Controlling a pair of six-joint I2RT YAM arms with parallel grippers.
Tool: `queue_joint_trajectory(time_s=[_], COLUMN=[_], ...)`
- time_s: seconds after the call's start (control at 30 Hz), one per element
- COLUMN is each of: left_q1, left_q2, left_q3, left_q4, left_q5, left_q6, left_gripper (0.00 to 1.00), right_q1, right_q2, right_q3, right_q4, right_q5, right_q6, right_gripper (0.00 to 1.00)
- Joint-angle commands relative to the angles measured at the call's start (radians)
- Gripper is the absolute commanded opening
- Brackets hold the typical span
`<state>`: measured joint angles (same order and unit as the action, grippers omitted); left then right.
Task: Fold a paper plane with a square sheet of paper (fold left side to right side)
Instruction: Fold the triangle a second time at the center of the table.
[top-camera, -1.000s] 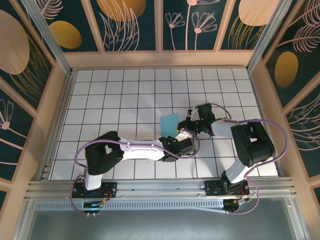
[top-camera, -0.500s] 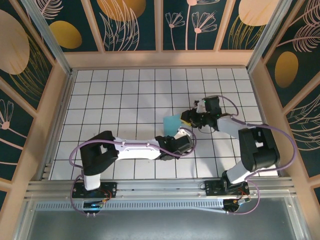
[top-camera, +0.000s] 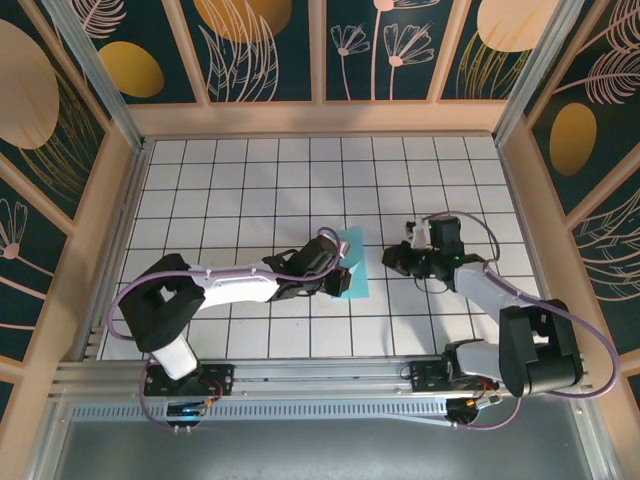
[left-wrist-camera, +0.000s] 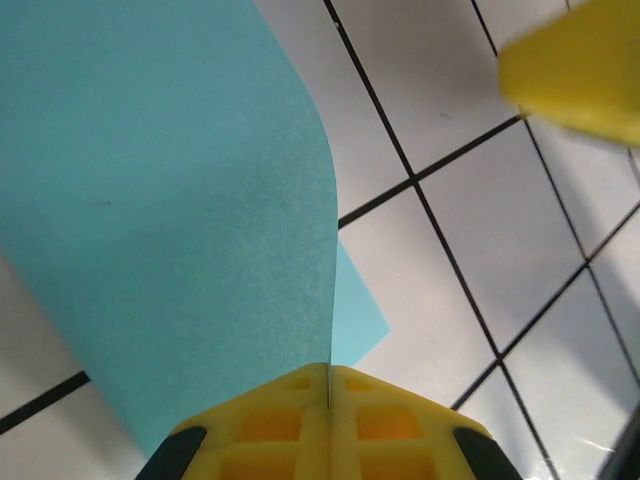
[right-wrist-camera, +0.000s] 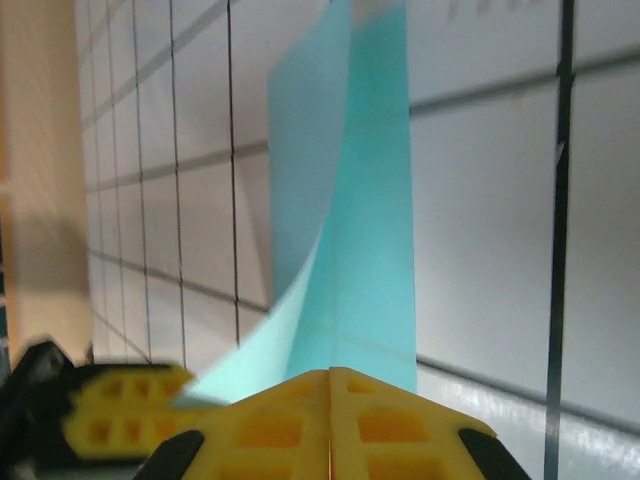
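Newly withdrawn right fingers (right-wrist-camera: 385, 425) closed empty; left fingers (left-wrist-camera: 270, 425) pinched on thin, curling turquoise sheet (left-wrist-camera: 170, 200).

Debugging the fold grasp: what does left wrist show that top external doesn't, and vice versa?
Left wrist: the edge of the square sheet of paper pinched in the seam of the shut left hand, the sheet curling up off the tiles. Top external: both arms whole, the sheet's spot on the table. Shared: the turquoise sheet, white grid tiles, the right hand apart from the sheet.
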<state>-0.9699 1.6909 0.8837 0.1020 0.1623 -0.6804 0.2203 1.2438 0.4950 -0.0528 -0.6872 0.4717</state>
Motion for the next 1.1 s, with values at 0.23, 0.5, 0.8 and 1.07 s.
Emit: queue_joint_trajectory(time_s=[0.23, 0.5, 0.8, 1.07], left_q1=[0.035, 0.039, 0.051, 0.07], left_q2=[0.072, 0.081, 0.079, 0.087], left_q3=[-0.009, -0.017, -0.016, 0.009], left_q4=[0.126, 0.104, 0.057, -0.04], left_q5=[0.152, 0.14, 0.123, 0.1], left_q6=[-0.095, -0.085, -0.041, 0.048], left_gripper=[0.0, 0.0, 0.0, 0.0], right_q1=[0.206, 0.246, 0.25, 0.25], right_q2=[0.029, 0.129, 0.18, 0.186], right_q3=[-0.1, -0.072, -0.069, -0.08], right_q4=[0.117, 0.09, 0.05, 0.045], right_q5=[0.051, 0.102, 0.142, 0.149], right_q6=[0.088, 0.078, 0.067, 0.058], right_gripper=[0.0, 0.0, 0.0, 0.0])
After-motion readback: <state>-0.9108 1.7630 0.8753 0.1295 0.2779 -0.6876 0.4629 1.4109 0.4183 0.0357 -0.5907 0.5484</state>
